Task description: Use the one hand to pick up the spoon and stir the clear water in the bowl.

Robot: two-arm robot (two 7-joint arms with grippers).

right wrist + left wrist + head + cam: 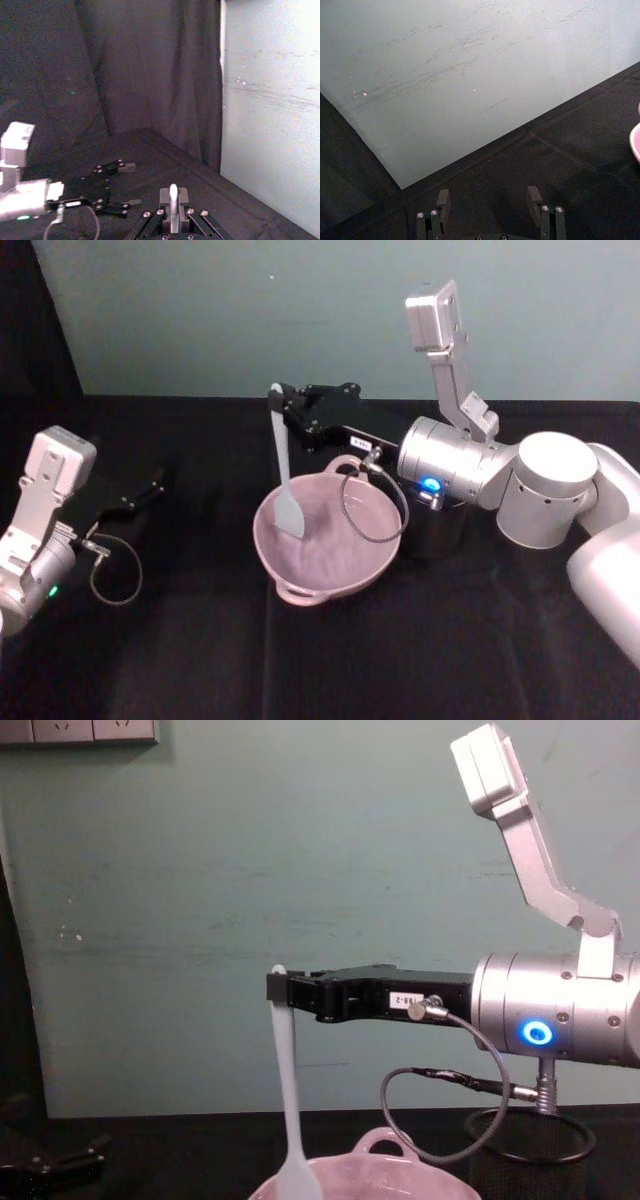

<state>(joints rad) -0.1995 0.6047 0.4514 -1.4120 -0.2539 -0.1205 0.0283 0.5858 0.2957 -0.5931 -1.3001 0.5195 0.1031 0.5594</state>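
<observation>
Right hand (281, 406) clamping spoon (284, 465) top, scoop in pink bowl (266, 540), left hand (487, 199) parked

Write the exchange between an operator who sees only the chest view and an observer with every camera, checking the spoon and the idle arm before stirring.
Operator: My view cuts the bowl off. Is the scoop inside it?
Observer: Yes. In the head view the spoon hangs with its scoop inside the bowl, toward the robot's left side.
Operator: Is the handle seated squarely?
Observer: The right wrist view shows the right gripper pinching the handle tip, centred between its jaws.
Operator: And the other arm?
Observer: The left gripper is parked over the black cloth to the left of the bowl, jaws open with nothing between them.
</observation>
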